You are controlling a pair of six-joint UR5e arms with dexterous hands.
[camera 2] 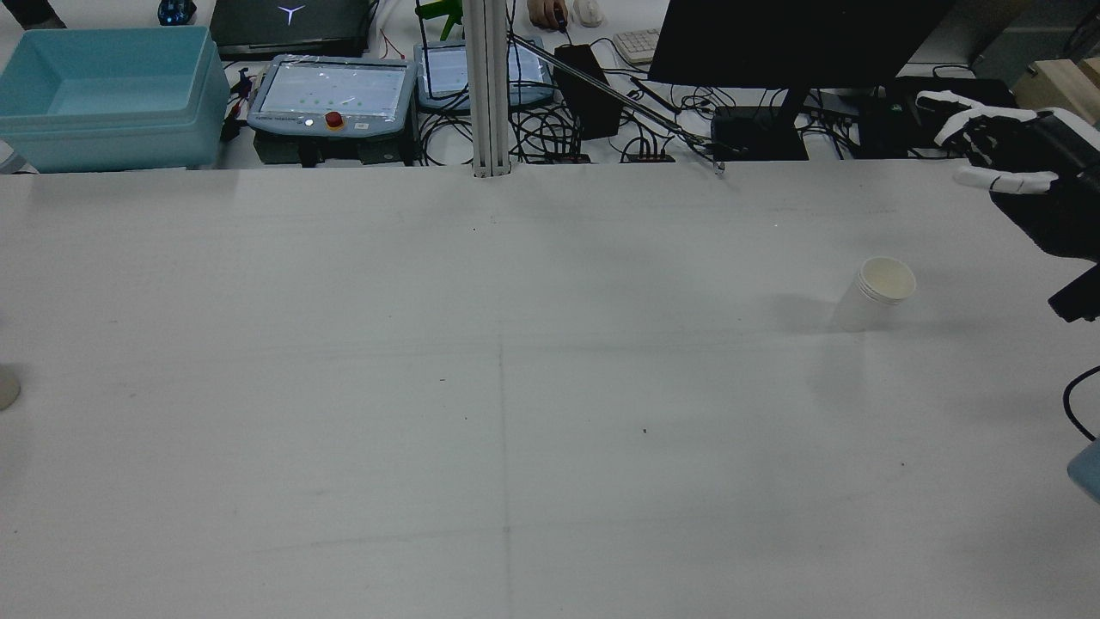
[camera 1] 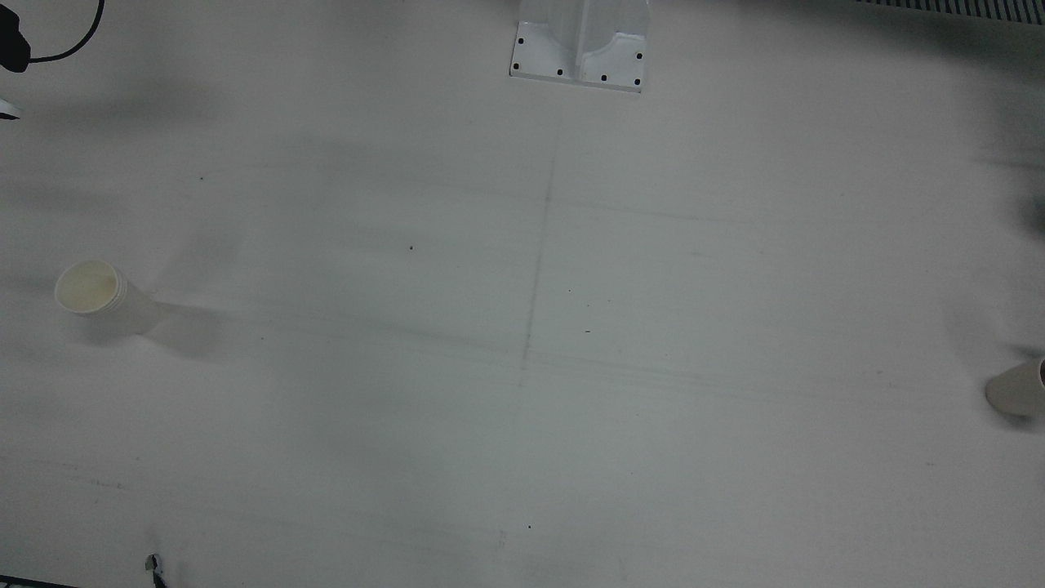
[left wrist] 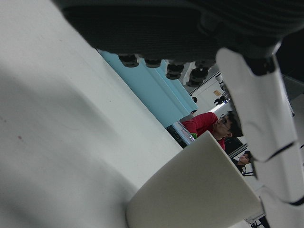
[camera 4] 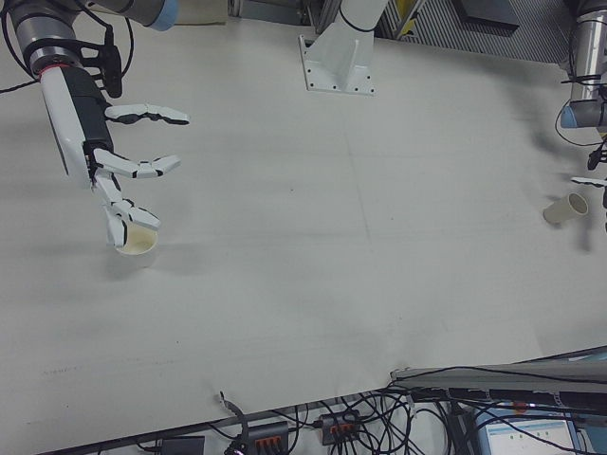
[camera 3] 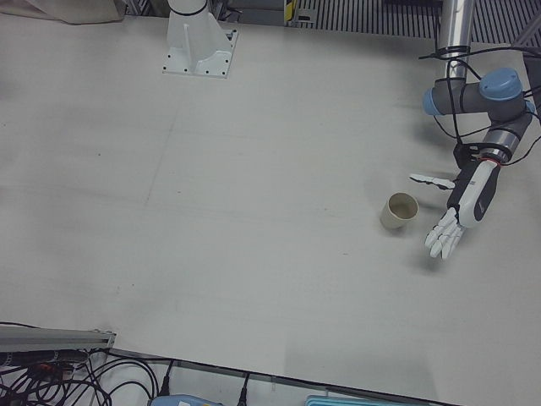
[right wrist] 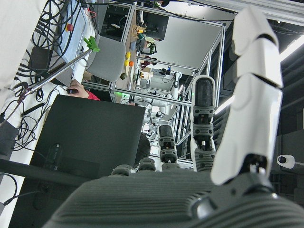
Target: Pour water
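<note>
Two paper cups [camera 4: 137, 245] [camera 3: 401, 211] stand well apart on the surface [camera 2: 516, 387], neither lifted; your right hand [camera 4: 114, 180] and left hand [camera 3: 456, 216] hover beside them, fingers apart, so grasping and pouring remain.

A robotics lab: teach pendants [camera 2: 331, 96], tangled cables [camera 2: 550, 129] and a monitor [camera 2: 799, 43] edge the white table [camera 2: 516, 387].

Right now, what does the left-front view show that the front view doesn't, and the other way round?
Only the left-front view shows the left hand, open, fingers spread beside the cream paper cup, not touching it. Only the front view shows the second white paper cup, upright at its left side. Both share the white table, the cream cup (cut off at the front view's right edge) and the white mounting bracket.
</note>
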